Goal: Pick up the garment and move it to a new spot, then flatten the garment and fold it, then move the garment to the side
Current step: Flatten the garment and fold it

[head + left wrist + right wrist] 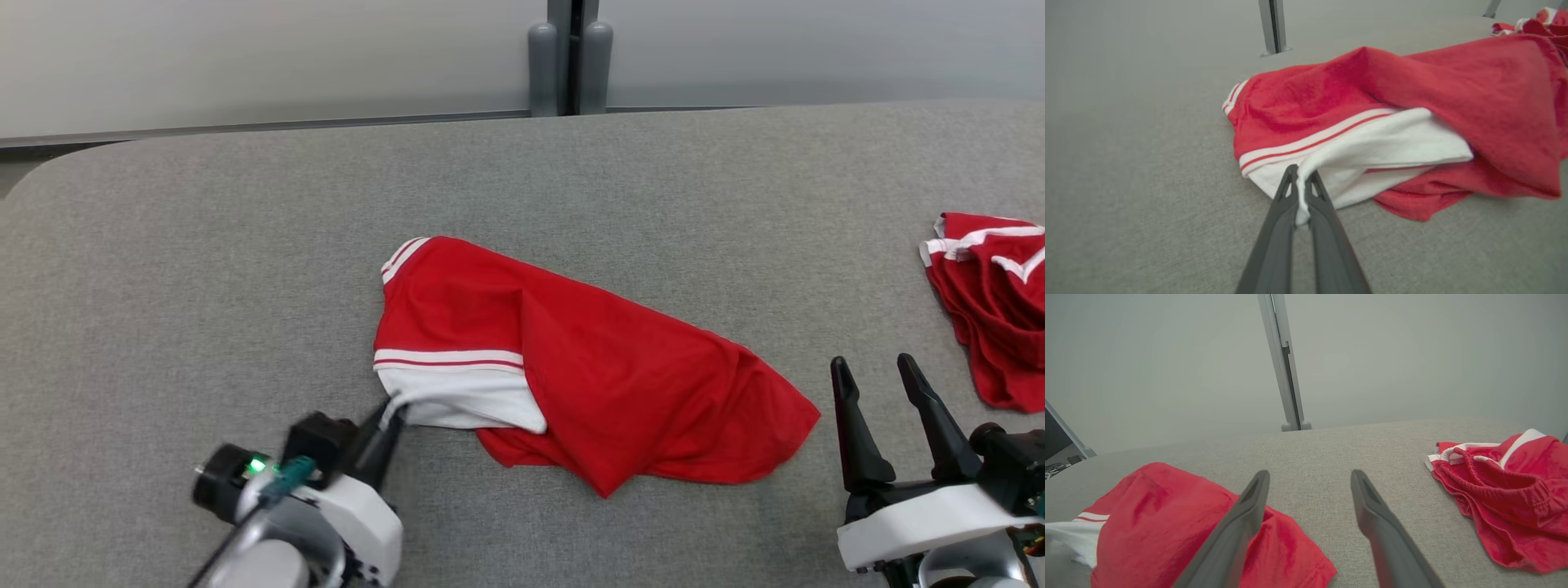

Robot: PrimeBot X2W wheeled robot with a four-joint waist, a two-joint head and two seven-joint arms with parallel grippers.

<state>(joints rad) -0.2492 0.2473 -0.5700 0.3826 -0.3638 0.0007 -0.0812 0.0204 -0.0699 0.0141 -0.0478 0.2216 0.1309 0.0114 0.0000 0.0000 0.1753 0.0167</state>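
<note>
Low over the table (pixel 245 245), left claw (pixel 1301 174) pinches the garment (pixel 588 359) at its hem; right claw (pixel 872 366) gapes.

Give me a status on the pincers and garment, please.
Left pincer shut on garment, white edge. Right pincer open, empty. Garment crumpled, not flattened. Second red garment apart, right.
</note>
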